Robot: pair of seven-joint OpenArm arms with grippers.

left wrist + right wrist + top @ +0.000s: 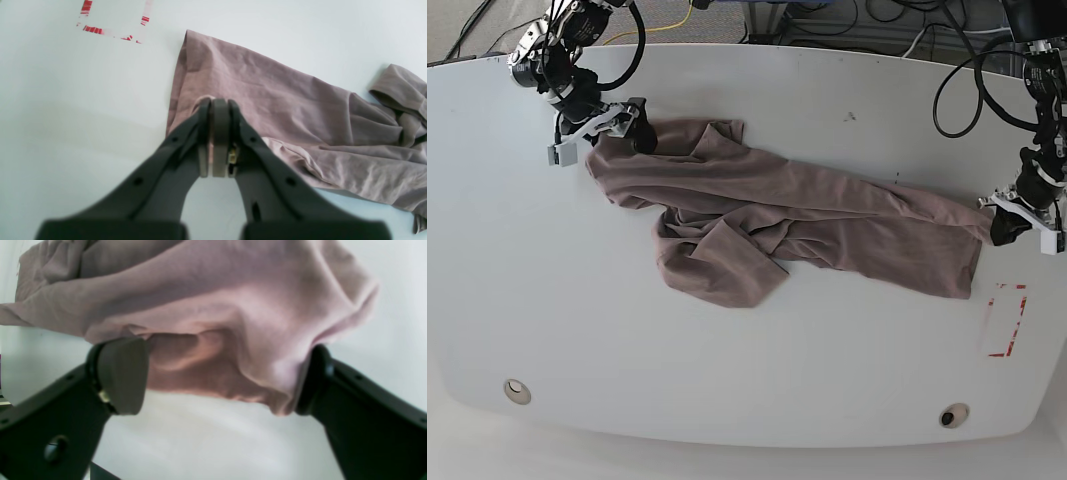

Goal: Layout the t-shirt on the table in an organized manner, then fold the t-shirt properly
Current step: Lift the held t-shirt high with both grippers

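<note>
The mauve-brown t-shirt (827, 230) lies crumpled and stretched across the white table (777, 380), a bunched fold near its middle. My left gripper (1004, 228) is at the shirt's right end. In the left wrist view the left gripper (215, 105) is shut, with a thin strip of the t-shirt (267, 96) pinched between its pads. At the shirt's upper left end is my right gripper (617, 125). In the right wrist view the right gripper (217, 376) stands open, and a bulge of the t-shirt (217, 316) hangs between its fingers (123, 373).
A red dashed rectangle mark (1005, 320) sits on the table just in front of the left gripper and shows too in the left wrist view (113, 23). Two small round holes (517, 390) (954, 414) lie near the front edge. Cables (957, 90) run along the back.
</note>
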